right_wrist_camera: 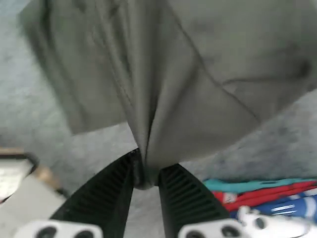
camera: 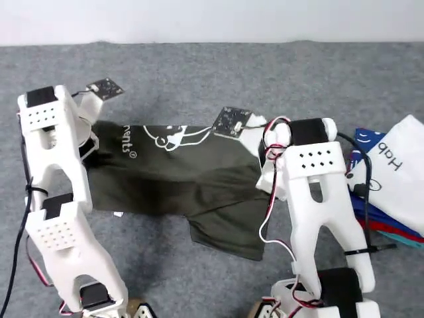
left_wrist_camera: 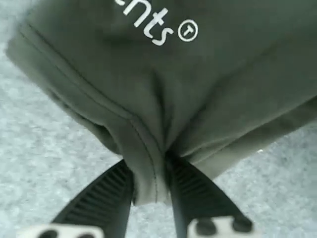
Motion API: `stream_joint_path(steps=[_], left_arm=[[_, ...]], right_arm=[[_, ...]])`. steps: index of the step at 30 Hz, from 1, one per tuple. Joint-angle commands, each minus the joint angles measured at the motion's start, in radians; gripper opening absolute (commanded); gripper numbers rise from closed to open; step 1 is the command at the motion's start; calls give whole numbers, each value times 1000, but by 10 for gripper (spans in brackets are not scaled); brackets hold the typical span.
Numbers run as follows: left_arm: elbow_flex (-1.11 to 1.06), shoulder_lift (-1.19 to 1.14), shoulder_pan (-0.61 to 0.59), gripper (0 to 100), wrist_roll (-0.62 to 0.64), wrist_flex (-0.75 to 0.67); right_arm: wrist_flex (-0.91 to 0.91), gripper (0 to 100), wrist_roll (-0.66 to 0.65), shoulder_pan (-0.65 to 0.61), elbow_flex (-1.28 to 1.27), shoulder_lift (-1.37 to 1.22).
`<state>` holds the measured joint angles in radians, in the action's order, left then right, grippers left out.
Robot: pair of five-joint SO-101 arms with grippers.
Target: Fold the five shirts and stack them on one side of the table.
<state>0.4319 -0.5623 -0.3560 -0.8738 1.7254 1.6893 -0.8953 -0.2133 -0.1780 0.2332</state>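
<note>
**Operator:** Olive-green shirt (camera: 172, 175): report its position.

**Arm:** It lies spread on the grey carpeted table (camera: 199, 73), between my two arms, with the white print facing up. The part nearer my right arm is crumpled, and one flap is folded over the rest.

**Operator:** Left gripper (left_wrist_camera: 151, 193): report its state.

**Arm:** Pressed together on the olive-green shirt. The ribbed black fingers (left_wrist_camera: 106, 196) pinch a hemmed fold of the edge close to the white lettering, and cloth fills the gap between them. In the high view this gripper sits at the end of the shirt that carries the lettering.

**Operator:** Right gripper (right_wrist_camera: 146, 181): report its state.

**Arm:** Also pinching the olive-green shirt. A bunched ridge of fabric runs down between the jaws and is clamped there. In the high view it is at the opposite end of the shirt.

**Operator:** Other garments?

**Arm:** A pile of shirts (camera: 387, 212) lies at the table edge on my right side, apart from the green one. A white shirt (camera: 397, 162) with black lettering is on top, with blue, red and teal layers beneath.
</note>
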Motion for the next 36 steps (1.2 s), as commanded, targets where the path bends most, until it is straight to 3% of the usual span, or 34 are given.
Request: stream_joint_path(steps=[1, 10, 18, 25, 36], left_arm=[[-21, 11, -9, 79, -21, 29], [-31, 2, -94, 78, -51, 28], [-35, 11, -97, 114, -78, 29], [-36, 44, -110, 167, -35, 29], [-35, 267, -147, 196, -28, 29]], right_arm=[[82, 14, 32, -22, 12, 51], [104, 11, 52, -102, -107, 116], [96, 17, 84, -134, -195, 147], [102, 197, 115, -133, -193, 150], [93, 203, 167, -131, -68, 137]])
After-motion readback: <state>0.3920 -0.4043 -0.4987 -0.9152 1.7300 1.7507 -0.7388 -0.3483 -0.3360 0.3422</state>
